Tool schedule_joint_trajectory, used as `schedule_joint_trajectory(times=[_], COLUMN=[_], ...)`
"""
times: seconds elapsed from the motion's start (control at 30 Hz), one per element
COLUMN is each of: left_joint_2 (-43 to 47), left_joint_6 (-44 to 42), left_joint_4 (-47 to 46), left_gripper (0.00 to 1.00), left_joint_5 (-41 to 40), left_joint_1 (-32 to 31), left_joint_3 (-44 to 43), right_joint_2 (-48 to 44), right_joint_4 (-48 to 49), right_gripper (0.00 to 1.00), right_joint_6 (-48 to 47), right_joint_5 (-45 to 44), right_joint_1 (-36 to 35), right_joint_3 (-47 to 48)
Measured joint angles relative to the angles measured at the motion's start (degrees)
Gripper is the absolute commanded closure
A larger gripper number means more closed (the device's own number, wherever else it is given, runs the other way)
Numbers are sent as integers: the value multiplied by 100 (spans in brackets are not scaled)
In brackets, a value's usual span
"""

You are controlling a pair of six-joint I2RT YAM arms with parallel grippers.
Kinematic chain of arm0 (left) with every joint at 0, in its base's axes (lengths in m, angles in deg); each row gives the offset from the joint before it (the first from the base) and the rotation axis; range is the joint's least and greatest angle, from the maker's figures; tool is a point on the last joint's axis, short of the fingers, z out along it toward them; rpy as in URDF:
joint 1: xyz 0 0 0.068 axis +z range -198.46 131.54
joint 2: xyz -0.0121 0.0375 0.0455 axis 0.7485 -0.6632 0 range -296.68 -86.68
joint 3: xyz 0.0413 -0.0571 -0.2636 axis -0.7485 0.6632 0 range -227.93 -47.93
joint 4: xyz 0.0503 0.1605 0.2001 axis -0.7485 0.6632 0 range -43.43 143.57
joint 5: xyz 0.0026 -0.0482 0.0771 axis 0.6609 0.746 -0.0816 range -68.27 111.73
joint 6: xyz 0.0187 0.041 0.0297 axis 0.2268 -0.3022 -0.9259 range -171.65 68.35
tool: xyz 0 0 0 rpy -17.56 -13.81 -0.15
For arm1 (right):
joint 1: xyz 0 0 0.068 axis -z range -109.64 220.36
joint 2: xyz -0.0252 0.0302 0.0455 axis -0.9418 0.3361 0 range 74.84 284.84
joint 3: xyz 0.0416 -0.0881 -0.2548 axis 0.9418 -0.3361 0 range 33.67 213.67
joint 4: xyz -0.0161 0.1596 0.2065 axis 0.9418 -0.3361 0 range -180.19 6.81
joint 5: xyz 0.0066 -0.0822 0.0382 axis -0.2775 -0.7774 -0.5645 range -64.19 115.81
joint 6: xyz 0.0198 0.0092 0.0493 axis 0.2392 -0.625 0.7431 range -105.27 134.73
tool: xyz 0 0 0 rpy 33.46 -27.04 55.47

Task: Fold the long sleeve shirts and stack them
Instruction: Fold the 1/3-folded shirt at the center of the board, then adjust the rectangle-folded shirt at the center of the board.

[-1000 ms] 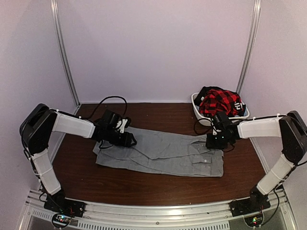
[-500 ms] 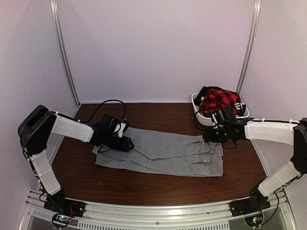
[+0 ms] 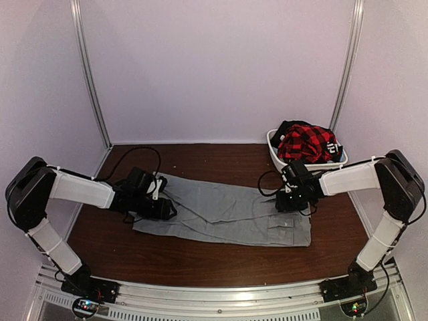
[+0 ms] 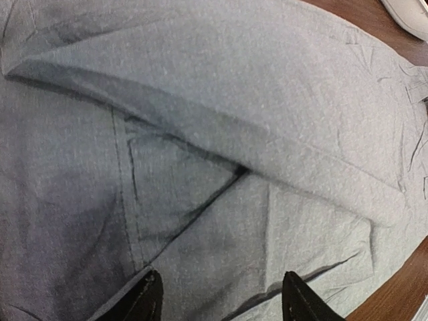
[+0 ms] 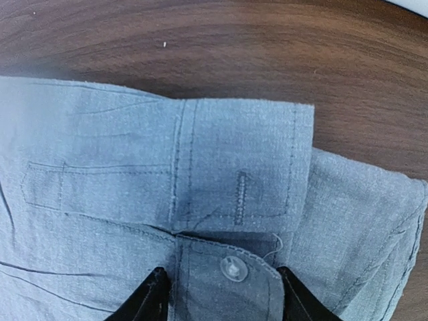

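Right end effector [image 5: 221,284] slid inward, now over grey shirt [image 3: 227,212].

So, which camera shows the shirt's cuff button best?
Right wrist: the button sits sharp and close on a cuff of the grey shirt. Top external is too far to show it; left wrist shows only cloth folds.

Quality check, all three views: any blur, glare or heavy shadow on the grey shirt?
Top external: even, purplish light, no glare on the grey shirt. Left wrist: soft focus, dark shadow under the fold and toward the left gripper. Right wrist: sharpest, stitching and button crisp; faint sheen on the table.
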Motion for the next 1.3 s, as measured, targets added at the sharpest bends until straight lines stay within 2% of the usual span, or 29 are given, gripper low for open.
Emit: schedule_joint_trajectory(times=[0.27,0.57,0.67,0.8,0.93,1.07,1.1,1.2,1.3], left_joint_2=[-153,-1274,-1915,-2828,-3314,-3423,-3421,-3305,-2798], left_joint_6=[66,-291,-485,-702,-772,-782,-785,-785,-728], left_joint_4=[24,173,402,514,667,914,946,911,767], left_gripper=[40,41,41,40,38,35,33,18,3], left_joint_5=[90,192,157,59,24,-57,-76,-162,-212], left_joint_1=[26,483,601,721,890,1051,1080,1123,1121], left_joint_3=[-17,-1322,-2212,-3469,-4236,-4575,-4618,-4546,-3921], right_joint_2=[-271,-1025,-1217,-1355,-1344,-1209,-1202,-1213,-1244], right_joint_4=[468,826,953,1099,1128,807,715,385,164], right_gripper=[46,44,41,41,38,31,28,21,17], right_joint_6=[72,667,1064,1722,2210,2337,2330,2186,1899], right_joint_5=[-24,-68,-212,-380,-409,-407,-422,-629,-863], right_joint_1=[-4,-382,-778,-1696,-2638,-3388,-3464,-3515,-3486], right_joint_3=[-542,-1432,-1668,-1834,-1803,-1451,-1360,-994,-651])
